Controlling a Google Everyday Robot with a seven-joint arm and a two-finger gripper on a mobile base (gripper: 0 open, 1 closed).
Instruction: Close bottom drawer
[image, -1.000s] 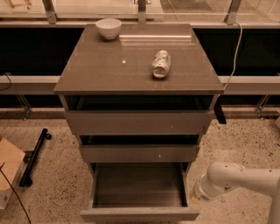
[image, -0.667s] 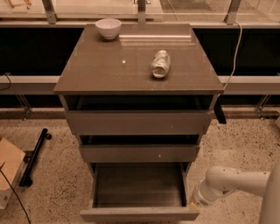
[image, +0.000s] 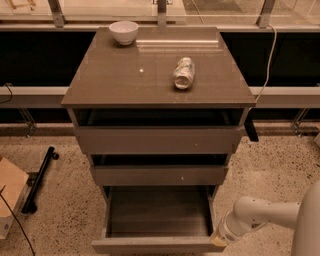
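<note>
The bottom drawer (image: 158, 244) of the grey-brown cabinet is pulled far out toward me, and its shallow box interior is bare. Its flat front runs along the bottom edge of the camera view. My white arm comes in from the lower right. The gripper (image: 219, 239) sits at the right end of the drawer front, touching or very close to its corner. The middle drawer (image: 159, 175) and the top drawer (image: 158, 139) above it are each open a little.
On the cabinet top (image: 115, 80) a white bowl (image: 123, 32) stands at the back left and a can (image: 183, 73) lies on its side at the right. A cardboard box (image: 11, 187) and a black bar (image: 39, 178) lie on the floor at left.
My arm has moved left and down, bringing the gripper up to the right corner of the bottom drawer's front. The drawer has not visibly moved.
</note>
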